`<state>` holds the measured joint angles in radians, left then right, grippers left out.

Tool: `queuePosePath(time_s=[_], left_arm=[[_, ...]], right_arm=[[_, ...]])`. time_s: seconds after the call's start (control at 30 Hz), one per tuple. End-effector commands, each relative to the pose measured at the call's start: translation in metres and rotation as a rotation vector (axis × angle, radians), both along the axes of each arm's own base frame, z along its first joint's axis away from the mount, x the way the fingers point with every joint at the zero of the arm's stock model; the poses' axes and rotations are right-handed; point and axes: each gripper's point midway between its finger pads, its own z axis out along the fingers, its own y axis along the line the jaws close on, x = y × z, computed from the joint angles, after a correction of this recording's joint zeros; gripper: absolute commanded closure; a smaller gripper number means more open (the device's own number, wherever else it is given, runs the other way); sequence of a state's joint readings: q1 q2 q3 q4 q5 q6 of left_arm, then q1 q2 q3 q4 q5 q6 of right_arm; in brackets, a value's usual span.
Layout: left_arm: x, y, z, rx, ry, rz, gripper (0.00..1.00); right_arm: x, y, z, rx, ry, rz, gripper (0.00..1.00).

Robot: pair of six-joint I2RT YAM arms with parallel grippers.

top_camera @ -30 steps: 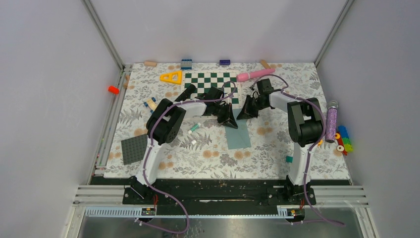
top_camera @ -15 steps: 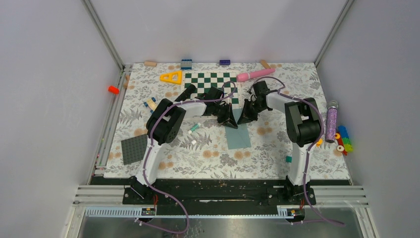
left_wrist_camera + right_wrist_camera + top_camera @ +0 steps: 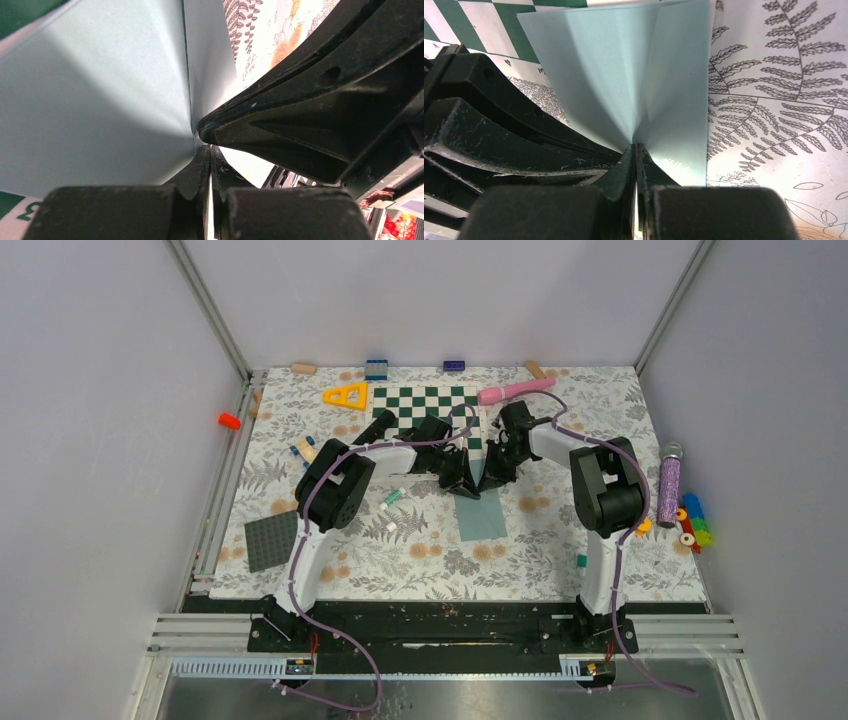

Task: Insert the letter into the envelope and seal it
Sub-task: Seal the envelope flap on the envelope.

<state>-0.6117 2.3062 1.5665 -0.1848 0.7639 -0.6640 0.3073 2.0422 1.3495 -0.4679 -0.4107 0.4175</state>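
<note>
So the right gripper (image 3: 492, 468) has slid in since a second ago and is now tip to tip with the left gripper (image 3: 465, 478). Both are clamped tight on the envelope (image 3: 482, 515), pinching up a raised fold. The rest lies flat just in front of the fingertips.

i see the envelope (image 3: 481, 515) lying on the desk (image 3: 420, 560) near its middle, just in front of the checkered board (image 3: 425, 405). its far end is lifted up by the board's near right corner. my left claw (image 3: 466, 483) sits on the left of that raised end and my right claw (image 3: 487, 478) on the right, tips nearly touching, each pinched onto the paper. the triangle frame (image 3: 346, 396) lies just left of the board. the studded baseplate (image 3: 270, 540) lies well to the left, nearer me. the tube (image 3: 668, 487) lies off the desk's right edge, right of the right arm.
</note>
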Motion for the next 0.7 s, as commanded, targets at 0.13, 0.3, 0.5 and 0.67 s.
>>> queuePosePath(time_s=[0.13,0.3,0.5,0.67], left_arm=[[-0.003,0.010,-0.020,0.055,0.020,0.017,1.00],[-0.003,0.010,-0.019,0.054,0.024,0.020,1.00],[-0.005,0.010,-0.021,0.056,0.029,0.020,1.00],[-0.005,0.010,-0.021,0.054,0.031,0.017,1.00]], right_arm=[[-0.008,-0.005,-0.007,-0.087,0.016,0.041,1.00],[-0.002,-0.007,-0.008,-0.104,0.006,0.016,1.00],[0.008,-0.010,-0.008,-0.142,0.012,-0.035,1.00],[0.020,-0.021,-0.009,-0.232,0.020,-0.091,1.00]])
